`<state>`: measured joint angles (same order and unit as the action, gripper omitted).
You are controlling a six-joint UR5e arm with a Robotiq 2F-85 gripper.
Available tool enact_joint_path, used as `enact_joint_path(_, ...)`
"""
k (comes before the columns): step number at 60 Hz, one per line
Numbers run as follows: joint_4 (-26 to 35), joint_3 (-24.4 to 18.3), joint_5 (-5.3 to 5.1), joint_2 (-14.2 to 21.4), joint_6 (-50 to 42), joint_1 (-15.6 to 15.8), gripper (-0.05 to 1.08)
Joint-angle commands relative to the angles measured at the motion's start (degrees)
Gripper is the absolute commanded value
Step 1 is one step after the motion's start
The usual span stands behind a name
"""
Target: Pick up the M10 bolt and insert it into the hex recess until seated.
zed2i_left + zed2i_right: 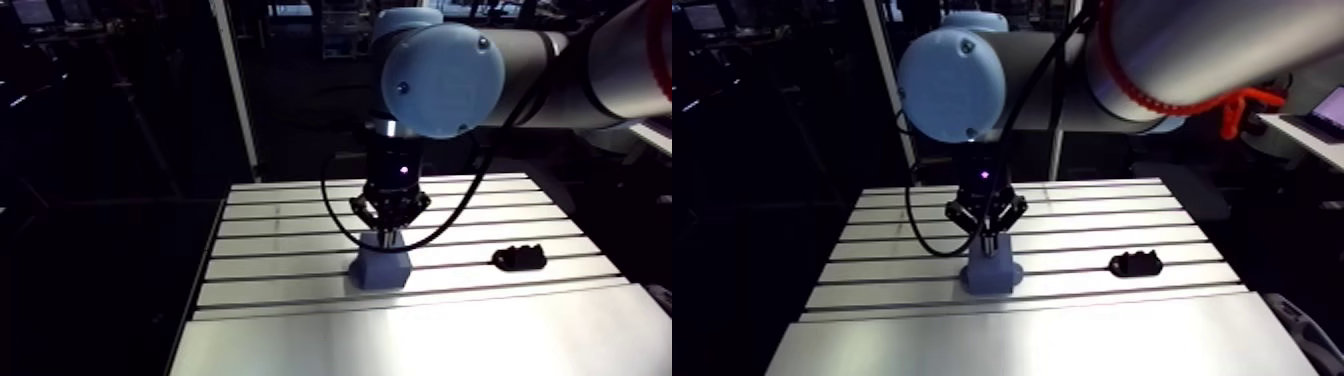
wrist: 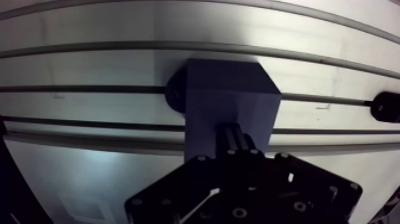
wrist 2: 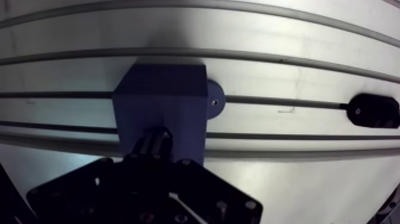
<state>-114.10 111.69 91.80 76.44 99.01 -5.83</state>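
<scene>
The gripper (image 1: 386, 237) appears clamped on the M10 bolt (image 2: 236, 138) over the blue block (image 2: 229, 101); slight tilt or hex misalignment could jam it unseated.

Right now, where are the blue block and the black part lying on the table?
blue block (image 2: 229, 110): wrist view, on the middle of its visible surface.
black part (image 3: 374, 111): wrist view, on the middle of its body.
</scene>
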Motion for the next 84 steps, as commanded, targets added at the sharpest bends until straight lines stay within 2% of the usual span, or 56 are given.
enact_joint_path(1,-0.03,0.07,0.0,-0.2,0.09,-0.06,1.08)
enact_joint_path(72,-0.38,-0.1,0.0,-0.72,0.97,-0.14,1.08)
enact_joint_path(84,-0.29,-0.53,-0.42,-0.64,0.97,-0.23,1.08)
